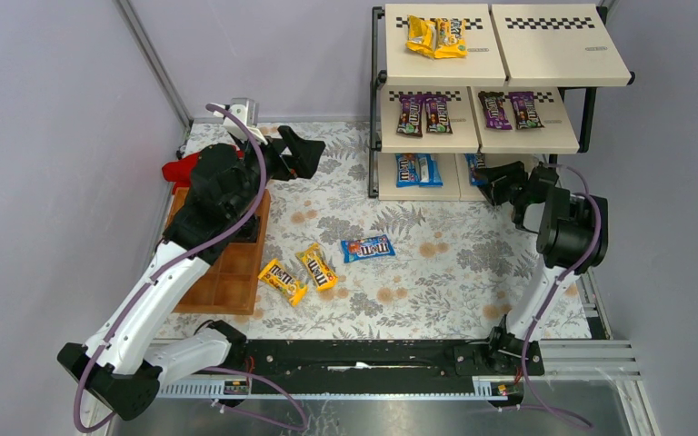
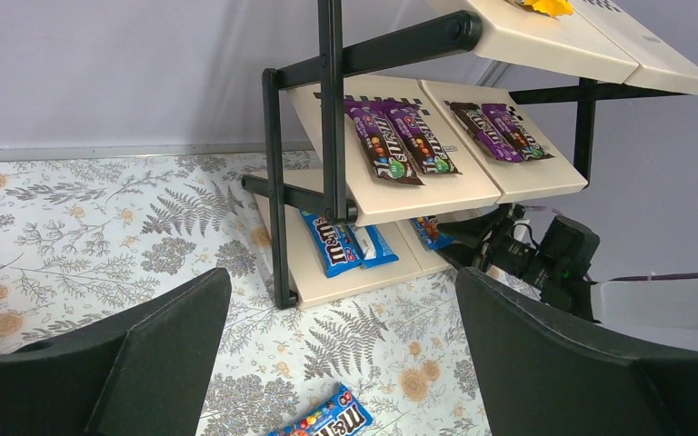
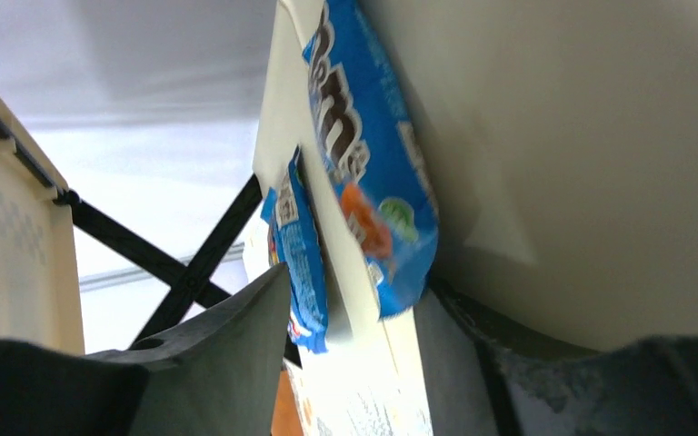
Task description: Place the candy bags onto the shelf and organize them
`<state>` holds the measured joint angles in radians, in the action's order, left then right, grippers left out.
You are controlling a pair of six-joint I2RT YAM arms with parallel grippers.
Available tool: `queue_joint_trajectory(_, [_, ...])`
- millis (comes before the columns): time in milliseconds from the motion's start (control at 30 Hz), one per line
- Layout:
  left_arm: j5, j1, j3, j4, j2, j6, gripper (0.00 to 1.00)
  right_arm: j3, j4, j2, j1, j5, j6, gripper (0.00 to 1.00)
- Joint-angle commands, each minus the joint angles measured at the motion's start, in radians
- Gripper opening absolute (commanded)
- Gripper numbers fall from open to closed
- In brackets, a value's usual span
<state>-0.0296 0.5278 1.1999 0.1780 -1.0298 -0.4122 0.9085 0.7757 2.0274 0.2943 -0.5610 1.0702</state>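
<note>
Floral tablecloth [image 1: 436, 272]: three candy bags [image 1: 367, 248] wait at seven o'clock from the shelf [image 1: 554, 50]. The right gripper [image 1: 486, 179], jaws spread, seems to be releasing a blue bag [image 3: 363, 173]; withdraw next.

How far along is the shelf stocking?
Done on the shelf: yellow pair on top, four purple-brown bags mid-tier, blue bags on the bottom. In hand: right tool at the bottom tier, jaws apart around another blue bag. Left: two loose yellow bags and a loose blue bag on the table; left tool open, empty.
</note>
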Motion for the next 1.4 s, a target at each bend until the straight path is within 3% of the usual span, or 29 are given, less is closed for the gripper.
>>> queue_joint_trajectory(0, [0.017, -0.006, -0.004, -0.061, 0.004, -0.008, 0.99, -0.078, -0.145, -0.139, -0.006, 0.023, -0.115, 0.64])
queue_joint_trajectory(133, [0.016, -0.006, -0.004, -0.058, 0.002, -0.009, 0.99, -0.180, -0.225, -0.264, -0.007, 0.021, -0.213, 0.75])
queue_joint_trajectory(300, [0.025, -0.006, -0.007, -0.063, 0.002, -0.022, 0.99, -0.278, -0.387, -0.417, -0.029, 0.003, -0.393, 0.79])
queue_joint_trajectory(433, [0.050, -0.006, -0.007, -0.061, -0.012, -0.042, 0.99, -0.333, -0.487, -0.535, -0.120, -0.003, -0.509, 0.83])
queue_joint_trajectory(700, [0.113, -0.006, -0.062, -0.027, -0.075, -0.139, 0.99, -0.358, -0.469, -0.640, -0.392, -0.036, -0.556, 0.89])
queue_joint_trajectory(933, [0.197, -0.006, -0.297, -0.028, -0.080, -0.271, 0.98, -0.389, -0.402, -0.613, -0.455, -0.126, -0.532, 0.90])
queue_joint_trajectory(1100, [0.277, 0.013, -0.430, -0.077, -0.152, -0.361, 0.85, -0.425, -0.330, -0.586, -0.456, -0.163, -0.526, 0.91])
queue_joint_trajectory(1167, [0.271, 0.032, -0.427, -0.078, -0.214, -0.358, 0.81, -0.427, -0.304, -0.561, -0.456, -0.189, -0.518, 0.91])
queue_joint_trajectory(1233, [0.235, 0.043, -0.412, -0.063, -0.282, -0.352, 0.76, -0.430, -0.279, -0.539, -0.455, -0.211, -0.513, 1.00])
queue_joint_trajectory(1367, [0.196, 0.044, -0.391, -0.087, -0.407, -0.354, 0.63, -0.445, -0.249, -0.523, -0.455, -0.231, -0.514, 1.00])
